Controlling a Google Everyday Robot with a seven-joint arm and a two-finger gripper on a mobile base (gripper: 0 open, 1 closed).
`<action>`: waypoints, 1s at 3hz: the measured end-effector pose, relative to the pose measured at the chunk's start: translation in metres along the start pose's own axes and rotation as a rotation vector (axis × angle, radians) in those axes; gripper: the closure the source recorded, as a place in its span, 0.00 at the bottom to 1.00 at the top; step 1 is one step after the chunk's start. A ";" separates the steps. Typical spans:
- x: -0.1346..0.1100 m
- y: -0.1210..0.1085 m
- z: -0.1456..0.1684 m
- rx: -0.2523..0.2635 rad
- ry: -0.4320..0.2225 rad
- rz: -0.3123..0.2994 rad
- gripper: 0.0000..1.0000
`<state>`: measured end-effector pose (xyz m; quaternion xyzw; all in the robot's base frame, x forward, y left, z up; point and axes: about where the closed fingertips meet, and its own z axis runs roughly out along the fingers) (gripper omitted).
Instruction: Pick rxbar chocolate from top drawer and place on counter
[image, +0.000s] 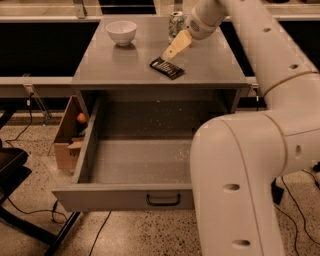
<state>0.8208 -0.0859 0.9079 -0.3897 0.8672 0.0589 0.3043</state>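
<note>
Right now we see the rxbar chocolate (167, 68) lying flat on the counter (120, 67), right of centre in the upper part of the frame. The gripper (170, 53) hangs just over the bar's far end, angled down from the upper right; whether it is spread or closed, we cannot tell, nor whether it touches the wrapper. A white bowl (121, 32) sits upper left, a silver can (176, 22) behind the gripper. Below, the top drawer (110, 197) stands pulled out.
</note>
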 end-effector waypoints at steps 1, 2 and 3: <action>0.009 -0.037 -0.086 0.124 -0.130 0.120 0.00; 0.035 -0.062 -0.188 0.271 -0.280 0.262 0.00; 0.052 -0.053 -0.297 0.435 -0.434 0.359 0.00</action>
